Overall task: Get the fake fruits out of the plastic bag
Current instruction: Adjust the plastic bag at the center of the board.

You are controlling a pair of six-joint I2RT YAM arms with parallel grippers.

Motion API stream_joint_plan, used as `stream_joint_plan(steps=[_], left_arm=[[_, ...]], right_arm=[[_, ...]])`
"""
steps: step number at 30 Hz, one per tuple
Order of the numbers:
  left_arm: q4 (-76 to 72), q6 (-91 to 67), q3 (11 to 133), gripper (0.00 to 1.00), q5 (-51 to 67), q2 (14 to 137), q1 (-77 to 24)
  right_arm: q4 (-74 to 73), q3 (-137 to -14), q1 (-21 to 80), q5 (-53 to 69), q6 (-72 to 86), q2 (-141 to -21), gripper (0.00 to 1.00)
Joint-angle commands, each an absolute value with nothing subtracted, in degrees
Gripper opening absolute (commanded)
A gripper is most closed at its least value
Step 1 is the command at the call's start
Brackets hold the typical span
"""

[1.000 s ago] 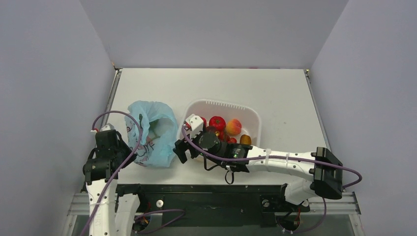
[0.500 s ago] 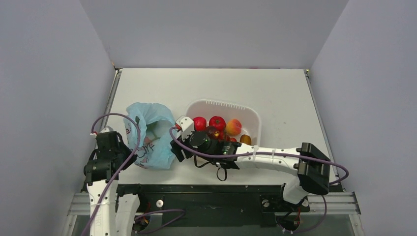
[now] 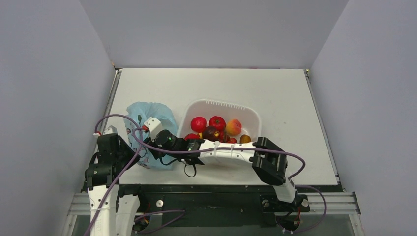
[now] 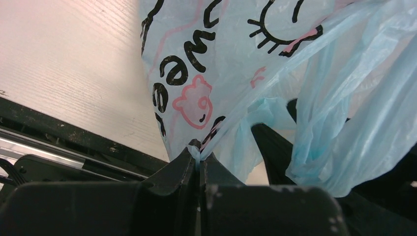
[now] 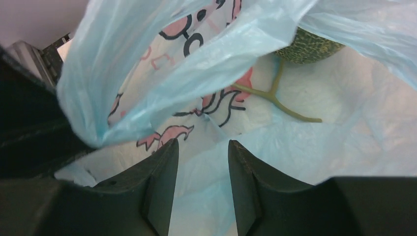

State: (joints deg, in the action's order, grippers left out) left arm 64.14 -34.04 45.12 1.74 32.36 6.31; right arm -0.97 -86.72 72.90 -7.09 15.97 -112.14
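Observation:
The light-blue plastic bag (image 3: 147,110) with its pink-and-dark cartoon print lies left of the white tub. My left gripper (image 4: 199,153) is shut on a pinched fold of the bag's (image 4: 231,59) near edge. My right gripper (image 5: 201,142) is open and empty inside the bag's mouth, over the bag's inner film (image 5: 344,147). Ahead of it lies the grey-green netted melon (image 5: 307,49) with a green stem. In the top view the right gripper (image 3: 149,146) reaches into the bag from the right. A red round fruit (image 3: 217,122) and the peach (image 3: 234,126) lie in the tub.
The white tub (image 3: 246,110) stands right of the bag and holds several other toy fruits. The table's near black edge (image 4: 74,142) runs just below the bag. The left wall is close to the left arm.
My right arm has swung left from beside the tub and its gripper has gone into the bag's mouth. The left gripper has kept its hold; the bag has shifted slightly.

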Motion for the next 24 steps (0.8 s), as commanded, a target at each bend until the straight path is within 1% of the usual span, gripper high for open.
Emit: stream_joint_plan(steps=[1, 4, 6, 14, 19, 24], left_arm=[[62.04, -33.39, 46.42, 0.0, 1.27, 31.24, 5.96], [62.36, -33.23, 46.45, 0.0, 0.58, 30.56, 5.52], [62.14, -33.7, 45.95, 0.0, 1.02, 30.13, 5.04], [62.14, -33.85, 46.27, 0.0, 2.46, 30.18, 4.92], [62.06, -33.49, 47.52, 0.0, 2.27, 30.68, 4.94], [62.93, -33.67, 46.9, 0.0, 2.31, 31.72, 4.92]], right_arm=[[-3.11, -95.02, 73.18, -7.24, 16.05, -118.35, 0.37], [-3.72, -97.48, 73.21, -8.53, 16.91, -122.13, 0.3], [-3.81, -98.22, 73.21, -9.71, 17.85, -124.82, 0.28], [-7.47, -102.76, 73.59, -12.73, 16.74, -131.27, 0.28], [-8.18, -99.62, 74.81, -8.37, 17.89, -130.45, 0.25], [-8.33, -93.14, 77.63, -4.32, 20.06, -125.65, 0.22]])
